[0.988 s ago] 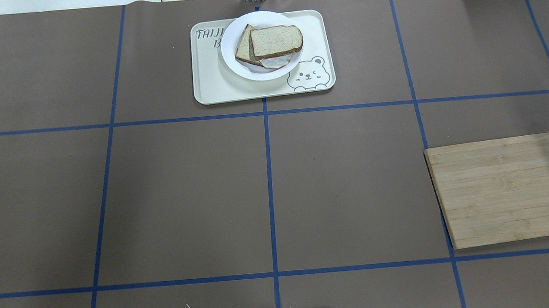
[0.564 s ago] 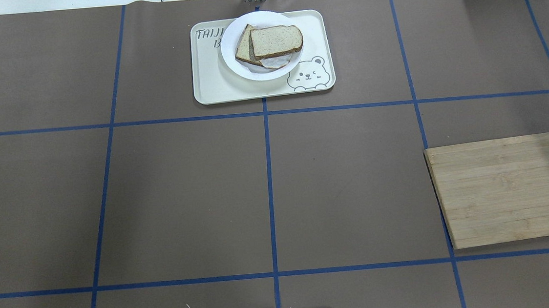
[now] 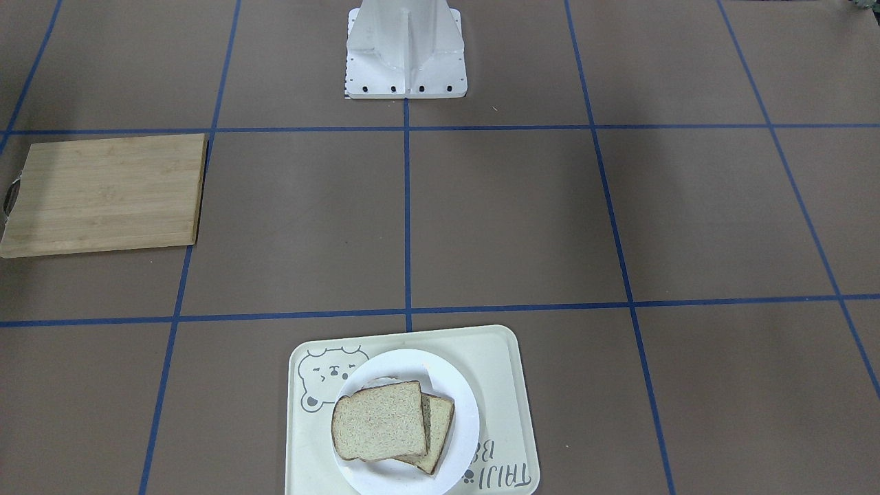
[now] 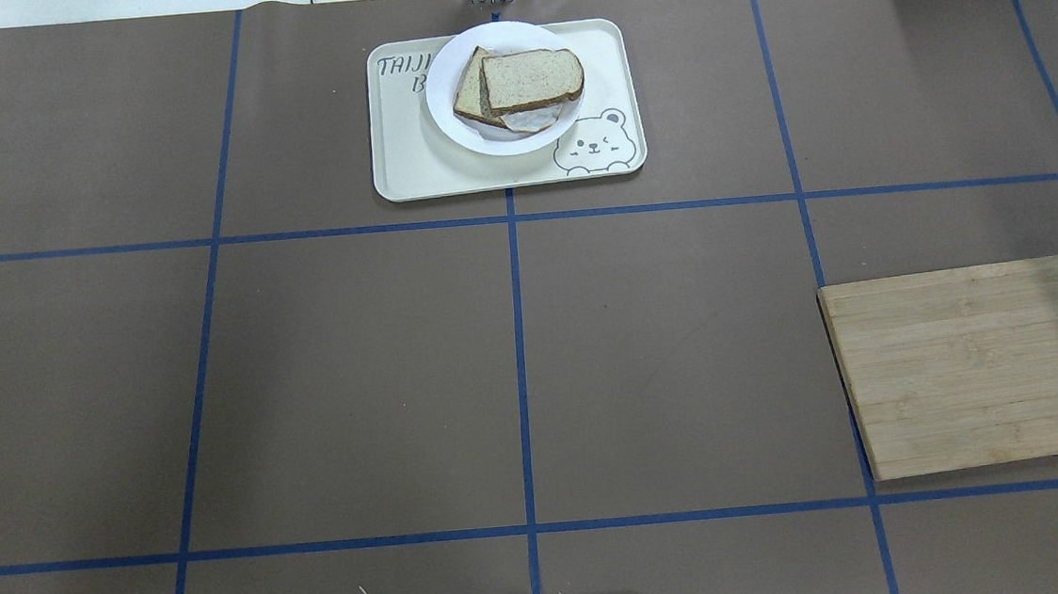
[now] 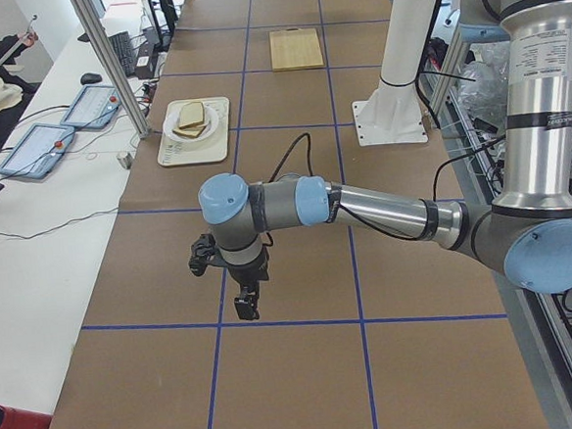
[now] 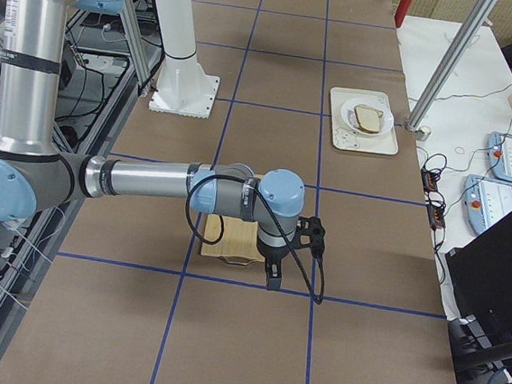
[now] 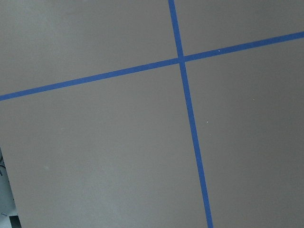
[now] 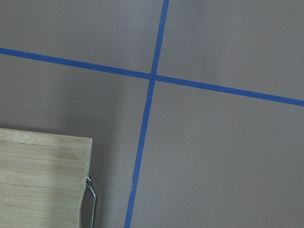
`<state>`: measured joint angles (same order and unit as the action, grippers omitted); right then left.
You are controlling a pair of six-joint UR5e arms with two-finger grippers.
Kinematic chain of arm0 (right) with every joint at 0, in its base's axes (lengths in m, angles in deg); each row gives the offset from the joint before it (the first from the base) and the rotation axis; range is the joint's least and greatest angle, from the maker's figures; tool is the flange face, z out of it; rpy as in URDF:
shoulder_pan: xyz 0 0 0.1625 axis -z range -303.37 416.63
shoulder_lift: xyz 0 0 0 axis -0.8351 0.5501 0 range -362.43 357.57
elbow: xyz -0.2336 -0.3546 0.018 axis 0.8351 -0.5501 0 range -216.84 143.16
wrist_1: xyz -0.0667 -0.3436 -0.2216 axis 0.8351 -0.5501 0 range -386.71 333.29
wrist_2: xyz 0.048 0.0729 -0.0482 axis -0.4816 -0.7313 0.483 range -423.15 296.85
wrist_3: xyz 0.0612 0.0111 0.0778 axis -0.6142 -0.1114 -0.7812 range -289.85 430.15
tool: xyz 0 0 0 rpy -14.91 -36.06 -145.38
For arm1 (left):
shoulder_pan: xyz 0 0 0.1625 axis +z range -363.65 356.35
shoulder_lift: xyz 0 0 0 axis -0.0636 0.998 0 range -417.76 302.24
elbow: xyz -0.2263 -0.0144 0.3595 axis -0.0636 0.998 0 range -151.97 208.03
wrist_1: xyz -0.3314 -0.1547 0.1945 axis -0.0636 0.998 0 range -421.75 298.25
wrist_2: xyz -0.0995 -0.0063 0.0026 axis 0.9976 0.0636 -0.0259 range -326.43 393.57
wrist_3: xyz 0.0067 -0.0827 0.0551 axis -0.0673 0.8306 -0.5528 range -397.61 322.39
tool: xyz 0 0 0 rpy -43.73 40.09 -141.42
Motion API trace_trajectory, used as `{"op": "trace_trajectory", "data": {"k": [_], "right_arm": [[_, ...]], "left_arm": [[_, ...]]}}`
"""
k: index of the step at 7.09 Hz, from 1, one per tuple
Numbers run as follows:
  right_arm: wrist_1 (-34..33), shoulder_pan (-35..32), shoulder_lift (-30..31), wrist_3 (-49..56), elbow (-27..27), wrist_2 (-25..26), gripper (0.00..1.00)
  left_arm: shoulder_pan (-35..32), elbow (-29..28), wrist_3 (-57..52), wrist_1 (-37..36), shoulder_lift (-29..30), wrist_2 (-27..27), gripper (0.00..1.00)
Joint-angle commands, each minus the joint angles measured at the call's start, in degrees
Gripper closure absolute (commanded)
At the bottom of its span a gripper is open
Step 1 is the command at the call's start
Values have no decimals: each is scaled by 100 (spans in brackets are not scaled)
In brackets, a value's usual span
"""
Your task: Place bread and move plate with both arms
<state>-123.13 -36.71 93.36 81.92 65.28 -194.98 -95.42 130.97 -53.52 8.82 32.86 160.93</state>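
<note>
The bread (image 4: 533, 78) lies on top of a second slice (image 4: 471, 92), with egg white showing under its near edge. Both rest on the white plate (image 4: 517, 143), which sits on the cream bear tray (image 4: 405, 160) at the far middle of the table. The bread (image 3: 378, 421) and plate (image 3: 465, 419) also show in the front view. My left gripper (image 5: 245, 302) hangs over bare table far to the left, seen only in the exterior left view. My right gripper (image 6: 271, 275) hangs by the cutting board, seen only in the exterior right view. I cannot tell whether either is open or shut.
A bamboo cutting board (image 4: 978, 365) with a metal handle lies at the right side of the table; its corner shows in the right wrist view (image 8: 42, 180). The robot's base (image 3: 405, 48) stands at the near middle edge. Blue tape lines grid the brown table.
</note>
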Motion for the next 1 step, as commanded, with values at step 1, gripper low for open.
{"op": "trace_trajectory", "data": {"k": [1], "right_arm": [[0, 0, 1, 0, 9, 0, 0]], "left_arm": [[-8, -2, 0, 0, 0, 0, 2]]}}
